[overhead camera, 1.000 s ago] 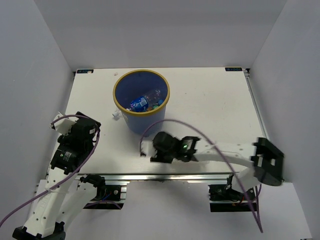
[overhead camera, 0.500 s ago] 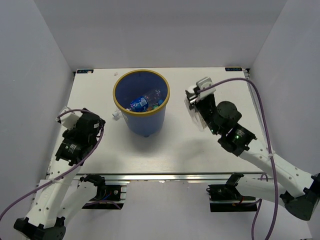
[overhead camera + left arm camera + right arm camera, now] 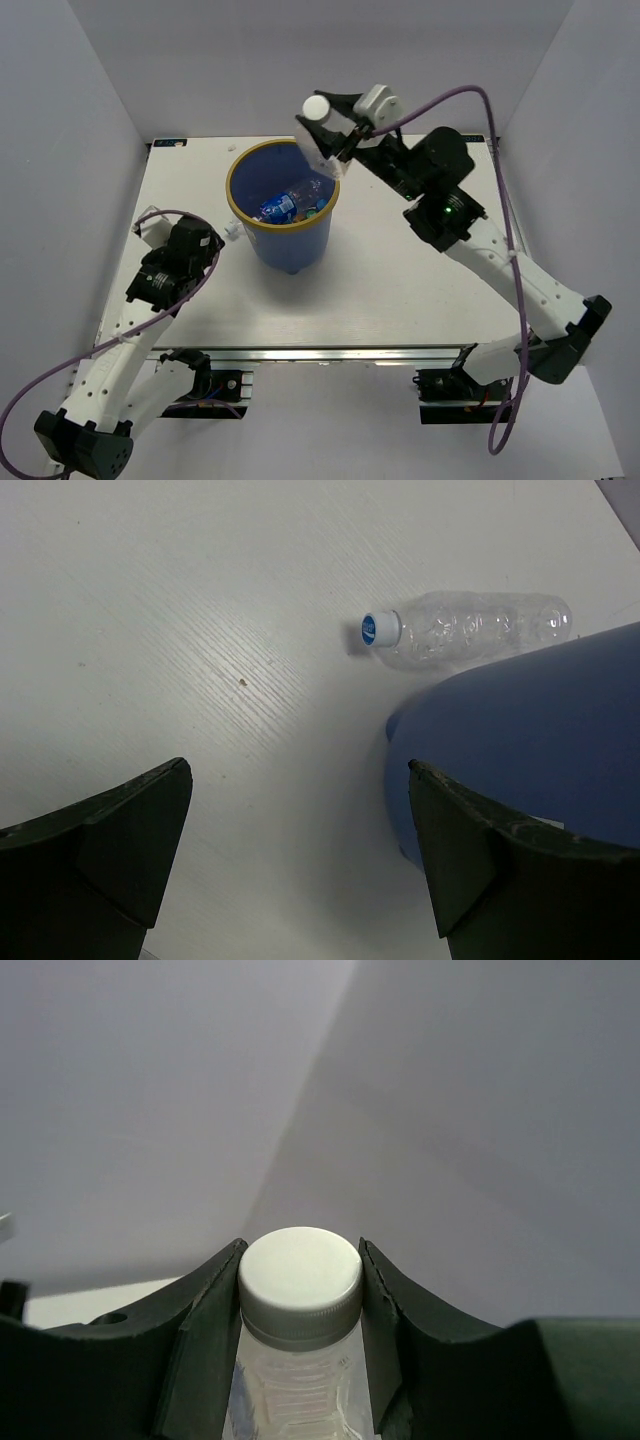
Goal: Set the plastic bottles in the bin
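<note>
The bin is a blue bucket with a yellow-tan rim, standing at the table's middle back. Inside it lie a clear bottle with a blue label and other bottles. My right gripper is shut on a clear bottle with a white cap and holds it high over the bin's far right rim; the cap sits between the jaws in the right wrist view. My left gripper is open and empty, low over the table left of the bin. A small clear bottle with a blue cap lies against the bin wall.
The small bottle also shows in the top view, at the bin's left foot. White walls close in the table at the back and sides. The left arm's wrist hangs near the table's left edge.
My right arm has swung from the table's front up and back, carrying the white-capped bottle to above the bin. My left gripper has edged forward and right toward the bin.
</note>
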{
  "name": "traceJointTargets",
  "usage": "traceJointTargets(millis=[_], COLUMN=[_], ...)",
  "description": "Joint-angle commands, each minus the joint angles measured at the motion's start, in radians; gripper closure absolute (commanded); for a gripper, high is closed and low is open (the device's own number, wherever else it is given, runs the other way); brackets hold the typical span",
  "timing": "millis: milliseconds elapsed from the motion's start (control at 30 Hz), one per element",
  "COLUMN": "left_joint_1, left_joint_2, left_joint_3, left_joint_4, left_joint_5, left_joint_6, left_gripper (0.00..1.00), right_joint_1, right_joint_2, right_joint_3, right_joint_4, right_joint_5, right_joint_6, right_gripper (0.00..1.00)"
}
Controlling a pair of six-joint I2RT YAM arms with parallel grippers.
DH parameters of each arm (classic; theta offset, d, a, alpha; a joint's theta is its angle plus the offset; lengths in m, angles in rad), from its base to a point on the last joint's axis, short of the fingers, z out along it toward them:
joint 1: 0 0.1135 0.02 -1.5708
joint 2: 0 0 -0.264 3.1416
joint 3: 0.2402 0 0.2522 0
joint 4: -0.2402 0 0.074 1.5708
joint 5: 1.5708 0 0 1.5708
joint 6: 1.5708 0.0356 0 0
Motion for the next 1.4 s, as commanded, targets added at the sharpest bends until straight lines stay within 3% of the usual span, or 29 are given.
traceJointTargets(millis=[0, 133, 233, 267, 300, 633, 767, 867, 1033, 1167, 1267, 1333, 1367], left_joint_1=[0.004, 0.004, 0.004, 0.004, 0.004, 0.028, 0.108, 0.251, 0.489, 0.585, 0.587, 0.576, 0.565], left_joint_2=[0.001, 0.003, 0.015, 0.02, 0.032, 0.161, 0.196, 0.249, 0.331, 0.526, 0.631, 0.678, 0.682], left_joint_3=[-0.005, -0.035, -0.051, -0.056, -0.059, 0.043, 0.07, 0.111, 0.156, 0.151, 0.145, 0.119, 0.114], left_joint_4=[0.013, 0.032, 0.049, 0.054, 0.059, 0.091, 0.164, 0.246, 0.371, 0.454, 0.494, 0.517, 0.517], left_joint_5=[0.029, 0.055, 0.081, 0.086, 0.087, 0.02, 0.056, 0.211, 0.45, 0.876, 0.987, 0.974, 0.901], left_joint_6=[0.015, 0.007, -0.001, -0.004, -0.008, -0.015, 0.042, 0.215, 0.265, 0.203, 0.129, 0.066, 0.009], left_gripper=[0.02, 0.02, 0.02, 0.02, 0.02, 0.02, 0.02, 0.02, 0.02, 0.02, 0.02, 0.02, 0.02], right_joint_1=[0.002, 0.002, 0.001, -0.002, -0.002, -0.033, -0.057, -0.082, -0.103, -0.116, -0.117, -0.117, -0.117], right_joint_2=[0.074, 0.109, 0.103, 0.092, 0.088, 0.088, 0.059, -0.003, -0.171, -0.256, -0.29, -0.307, -0.31], right_joint_3=[0.019, -0.036, -0.102, -0.139, -0.151, -0.125, -0.133, -0.161, -0.337, -0.421, -0.467, -0.487, -0.507], right_joint_4=[0.013, 0.023, 0.046, 0.051, 0.055, 0.002, -0.012, -0.034, -0.004, -0.006, -0.011, -0.009, -0.009], right_joint_5=[-0.238, -0.273, -0.259, -0.257, -0.244, -0.237, -0.234, -0.213, -0.145, -0.033, 0.022, 0.049, 0.057], right_joint_6=[0.04, 0.06, 0.054, 0.045, 0.043, 0.04, 0.085, 0.134, 0.2, 0.197, 0.203, 0.205, 0.205], right_gripper=[0.86, 0.64, 0.37, 0.19, 0.11, 0.1, 0.11, 0.11, 0.11, 0.11, 0.11, 0.11, 0.11])
